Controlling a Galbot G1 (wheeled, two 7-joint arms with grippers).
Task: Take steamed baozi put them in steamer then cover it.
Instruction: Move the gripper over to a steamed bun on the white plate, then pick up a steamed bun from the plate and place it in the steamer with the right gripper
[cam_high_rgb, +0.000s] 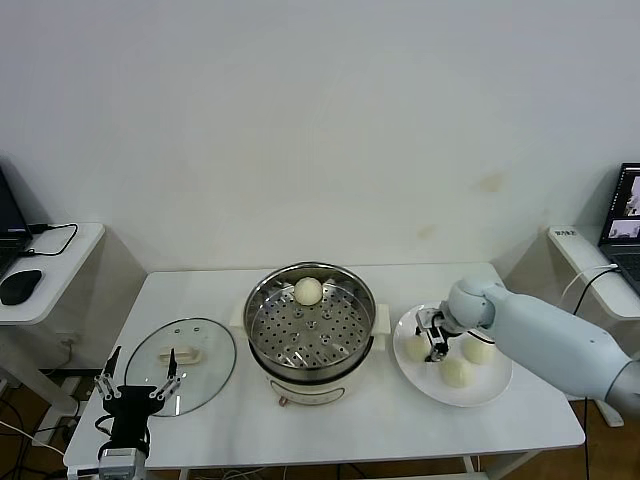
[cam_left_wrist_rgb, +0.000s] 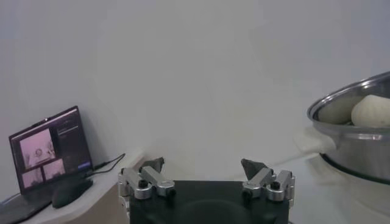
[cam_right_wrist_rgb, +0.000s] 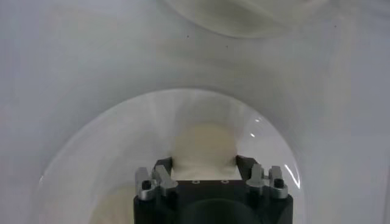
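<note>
The steel steamer (cam_high_rgb: 352, 330) stands mid-table in its cream pot base (cam_high_rgb: 300, 385), with one baozi (cam_high_rgb: 308, 291) at its far side. It also shows in the left wrist view (cam_left_wrist_rgb: 347, 131) with that bun (cam_left_wrist_rgb: 372, 111). Three baozi lie on the white plate (cam_high_rgb: 480, 392). My right gripper (cam_high_rgb: 434, 345) is down on the plate's left part, shut on the leftmost baozi (cam_high_rgb: 414, 348); the right wrist view shows this bun (cam_right_wrist_rgb: 204, 149) pinched between the fingers (cam_right_wrist_rgb: 163, 170) over the plate (cam_right_wrist_rgb: 91, 158). The glass cover (cam_high_rgb: 205, 370) lies flat at left. My left gripper (cam_high_rgb: 138, 385) is open and empty, parked at the table's front left.
A side table with a mouse (cam_high_rgb: 20, 286) and cable stands at left, and its laptop shows in the left wrist view (cam_left_wrist_rgb: 49, 149). Another side table with a laptop (cam_high_rgb: 625, 215) stands at right. The wall is close behind the table.
</note>
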